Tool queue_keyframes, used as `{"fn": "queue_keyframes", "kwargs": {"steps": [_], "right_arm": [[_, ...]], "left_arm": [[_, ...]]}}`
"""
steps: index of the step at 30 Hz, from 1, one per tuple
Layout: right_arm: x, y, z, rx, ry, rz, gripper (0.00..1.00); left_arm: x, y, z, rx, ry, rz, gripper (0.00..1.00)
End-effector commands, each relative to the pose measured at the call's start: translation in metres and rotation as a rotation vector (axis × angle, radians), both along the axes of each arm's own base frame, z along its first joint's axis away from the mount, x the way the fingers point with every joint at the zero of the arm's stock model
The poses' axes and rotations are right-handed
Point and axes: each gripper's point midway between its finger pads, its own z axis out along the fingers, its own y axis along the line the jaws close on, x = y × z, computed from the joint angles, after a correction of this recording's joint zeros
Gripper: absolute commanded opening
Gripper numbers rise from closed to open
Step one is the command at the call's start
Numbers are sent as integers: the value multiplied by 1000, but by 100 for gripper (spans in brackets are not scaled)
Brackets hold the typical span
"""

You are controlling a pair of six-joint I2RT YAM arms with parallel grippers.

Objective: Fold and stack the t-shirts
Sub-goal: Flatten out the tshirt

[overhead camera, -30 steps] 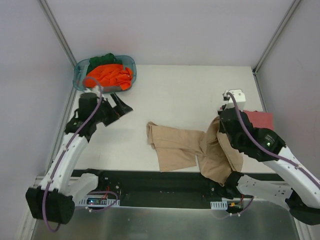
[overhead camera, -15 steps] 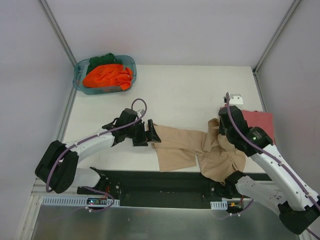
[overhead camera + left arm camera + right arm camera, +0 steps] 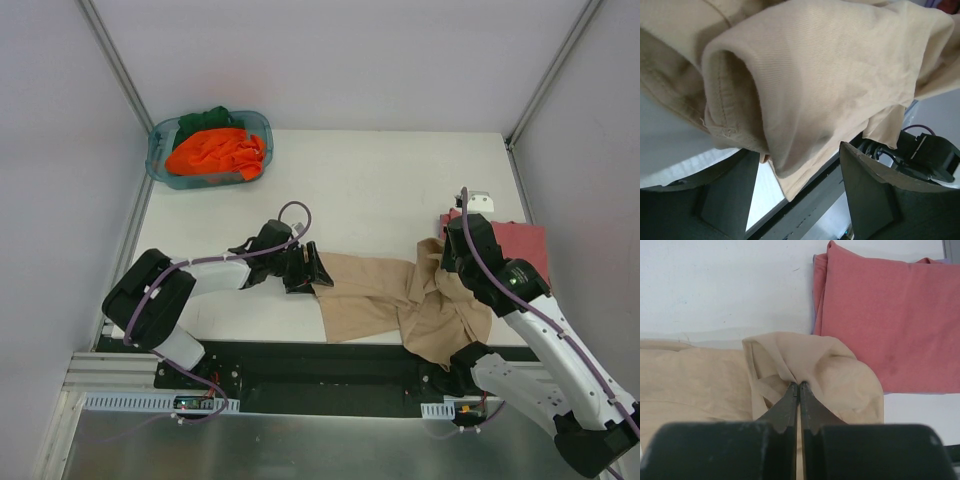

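white matte table (image 3: 380, 185), rumpled soft tan t-shirt (image 3: 375, 290), neatly squared red t-shirt (image 3: 890, 325)

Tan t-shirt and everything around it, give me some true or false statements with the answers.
1. The right gripper is pinched shut on the tan t-shirt. True.
2. The orange t-shirt is spread flat and folded. False: it sits crumpled in the teal tub.
3. The dusty red t-shirt lies folded beside the tan one. True.
4. The left gripper hovers over the tub. False: its open jaws straddle the tan t-shirt's left end.
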Motion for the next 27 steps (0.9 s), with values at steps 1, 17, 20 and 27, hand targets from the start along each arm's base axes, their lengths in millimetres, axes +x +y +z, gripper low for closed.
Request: {"fn": "queue_keyframes", "kwargs": {"steps": [1,17,20,27], "right_arm": [[1,0,2,27,-17,-4,1],[1,-3,-5,28,-3,-13,1],[0,-4,-7,22,3,-12,1],[0,-5,-12,20,12,-14,1]], "left_arm": [[5,-17,25,-91,-51,-8,62],[17,-17,37,16,-95,5,62],[15,-25,40,15,-108,-14,63],[21,-34,33,43,-122,-22,40]]}}
